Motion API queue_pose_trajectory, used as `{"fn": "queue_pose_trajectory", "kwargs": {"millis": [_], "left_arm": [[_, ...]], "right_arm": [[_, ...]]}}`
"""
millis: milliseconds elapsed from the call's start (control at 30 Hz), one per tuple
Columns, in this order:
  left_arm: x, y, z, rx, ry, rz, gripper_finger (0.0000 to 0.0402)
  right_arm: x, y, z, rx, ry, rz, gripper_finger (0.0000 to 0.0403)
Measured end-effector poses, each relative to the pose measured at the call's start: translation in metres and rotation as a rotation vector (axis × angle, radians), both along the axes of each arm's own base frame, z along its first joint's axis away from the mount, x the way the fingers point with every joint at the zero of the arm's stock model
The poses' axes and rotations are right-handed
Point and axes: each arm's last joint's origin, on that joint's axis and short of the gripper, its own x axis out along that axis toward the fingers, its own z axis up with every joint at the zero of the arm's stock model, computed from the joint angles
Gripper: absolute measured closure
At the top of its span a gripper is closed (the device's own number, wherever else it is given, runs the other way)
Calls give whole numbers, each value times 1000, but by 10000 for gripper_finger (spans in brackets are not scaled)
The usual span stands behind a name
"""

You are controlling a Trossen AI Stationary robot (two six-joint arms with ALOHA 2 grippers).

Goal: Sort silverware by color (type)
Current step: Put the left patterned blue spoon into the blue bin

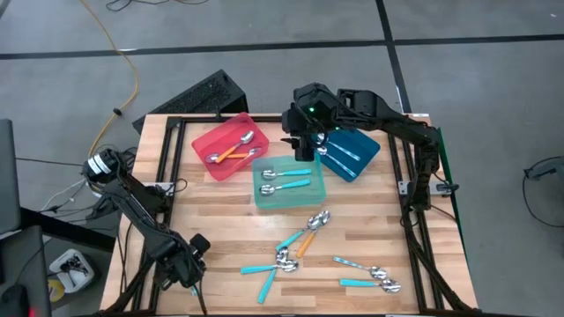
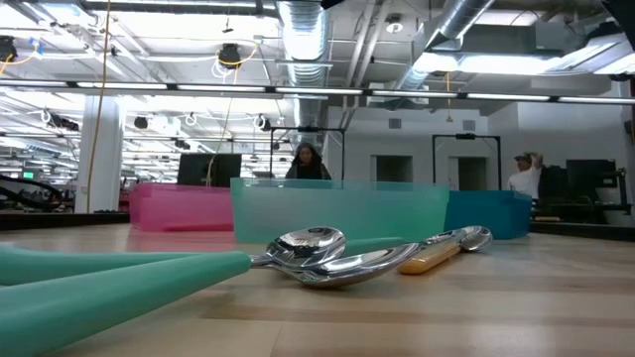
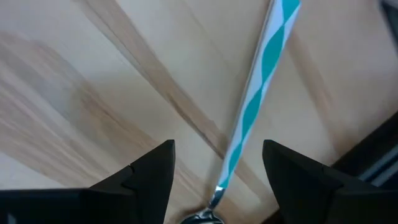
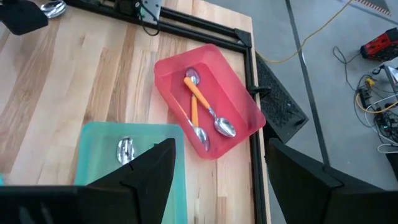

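Sorting looks roughly half done to me: seven spoons (image 1: 285,179) sit in trays beneath my empty, wide-open right claw (image 1: 304,145), while about eight spoons (image 1: 304,238) wait loose on the worktop (image 1: 211,220) beside my equally open, empty left claw (image 1: 189,275).

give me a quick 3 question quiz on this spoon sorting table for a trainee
1. True or false: the red tray holds orange-handled spoons.
2. Which tray sits between the other two? A red, B pale green, C blue.
3. Fill in: the right gripper hovers, fingers ____, by the pale green tray and the blue tray.

Key: 1 true. 2 B. 3 open. The left gripper waits open at the table's near left corner, over a teal-striped spoon.
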Motion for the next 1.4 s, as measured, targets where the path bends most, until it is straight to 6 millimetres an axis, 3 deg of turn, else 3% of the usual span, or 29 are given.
{"fn": "queue_pose_trajectory", "kwargs": {"millis": [500, 767, 1033, 1400], "left_arm": [[-6, -10, -31, 173, 17, -151, 183], [-6, -10, -32, 183, 5, -192, 254], [-3, -6, -32, 226, -48, -266, 384], [-4, -1, -26, 260, -82, -177, 390]], "right_arm": [[-3, 1, -3, 6, 46, 2, 133], [-3, 1, -4, 13, 47, -2, 133], [-6, 5, -8, 24, 103, 5, 133], [-30, 30, -12, 85, 293, 19, 133]]}}
